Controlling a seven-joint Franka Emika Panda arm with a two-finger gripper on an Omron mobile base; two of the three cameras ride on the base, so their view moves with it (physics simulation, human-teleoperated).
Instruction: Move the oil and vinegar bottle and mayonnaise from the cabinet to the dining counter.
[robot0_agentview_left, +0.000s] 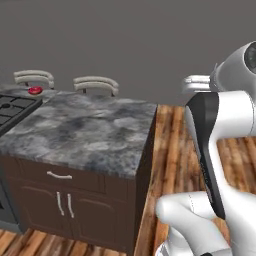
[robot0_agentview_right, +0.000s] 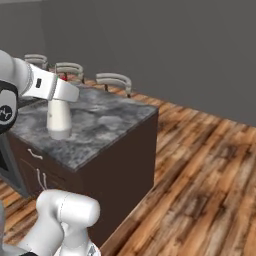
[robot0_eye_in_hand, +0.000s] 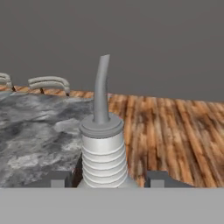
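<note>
The oil and vinegar bottle (robot0_agentview_right: 59, 120) is off-white, with a wide base, a ribbed neck (robot0_eye_in_hand: 104, 159) and a thin grey spout. My gripper (robot0_eye_in_hand: 107, 180) is shut on it, a dark finger tip on each side of the neck. In the right base view the gripper (robot0_agentview_right: 59, 100) holds the bottle upright over the near left part of the dining counter (robot0_agentview_right: 112, 117). Whether the base touches the stone I cannot tell. The grey-marbled dining counter (robot0_agentview_left: 85, 130) has a dark wood base. The mayonnaise and the cabinet are out of view.
A black cooktop (robot0_agentview_left: 12, 110) is on a separate stove beside the counter's left end, with a small red thing (robot0_agentview_left: 35, 90) behind it. Pale stools (robot0_agentview_left: 95, 84) stand along the far side. Wood floor (robot0_agentview_right: 200, 170) lies open to the right of the counter.
</note>
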